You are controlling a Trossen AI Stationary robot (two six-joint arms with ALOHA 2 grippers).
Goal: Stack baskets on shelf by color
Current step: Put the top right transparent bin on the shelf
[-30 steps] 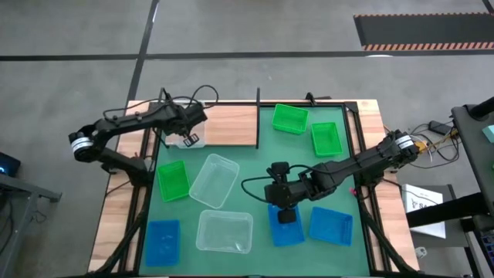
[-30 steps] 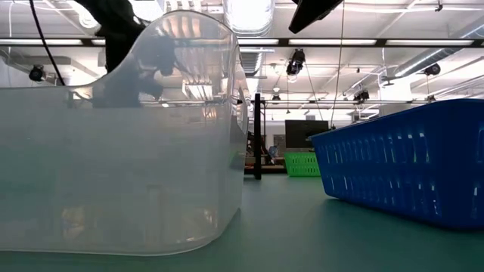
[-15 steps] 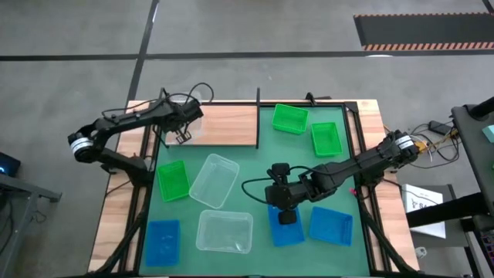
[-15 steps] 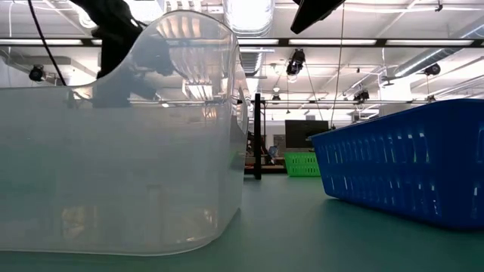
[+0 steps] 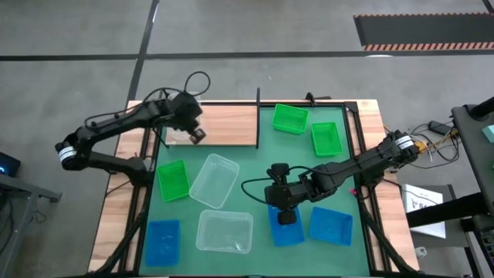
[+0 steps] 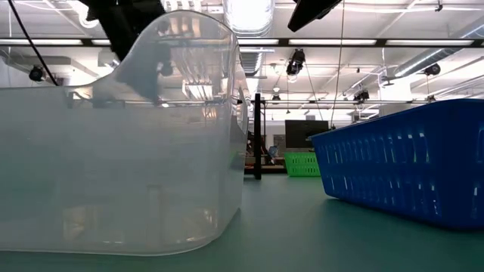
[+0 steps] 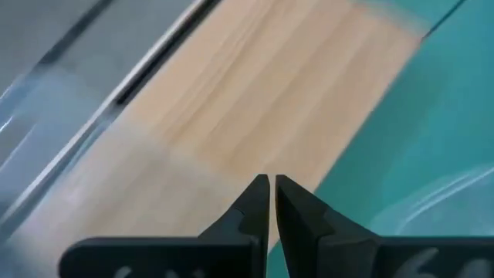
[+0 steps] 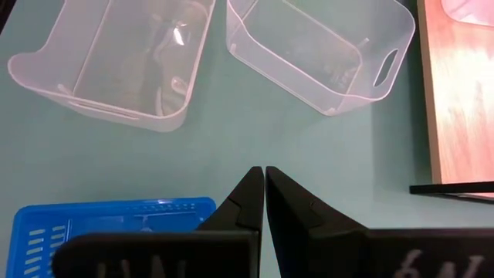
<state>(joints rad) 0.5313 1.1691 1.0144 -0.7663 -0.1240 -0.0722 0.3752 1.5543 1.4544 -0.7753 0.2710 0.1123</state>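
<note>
The light-wood shelf (image 5: 224,125) lies at the table's far left. A clear basket (image 5: 177,131) rests on the shelf's left end. My left gripper (image 5: 197,136) (image 7: 272,181) is shut and empty above the board, just right of that basket. My right gripper (image 5: 285,216) (image 8: 264,171) is shut and hovers over a blue basket (image 5: 287,230) (image 8: 108,224) near the table's front. Two more clear baskets (image 5: 214,180) (image 5: 225,232) sit on the green mat. So do green baskets (image 5: 290,118) (image 5: 326,139) (image 5: 173,180) and blue baskets (image 5: 163,241) (image 5: 331,225).
Thin black uprights (image 5: 257,116) stand at the shelf's edges. The low view is filled by a clear basket (image 6: 121,151) and a blue basket (image 6: 408,166), close to the camera. Bare green mat (image 5: 255,166) lies between the shelf and the near baskets.
My left gripper has moved a little toward the table's right edge over the shelf, away from the clear basket on the shelf's left end, and its elbow has shifted to the left. My right arm has kept still.
</note>
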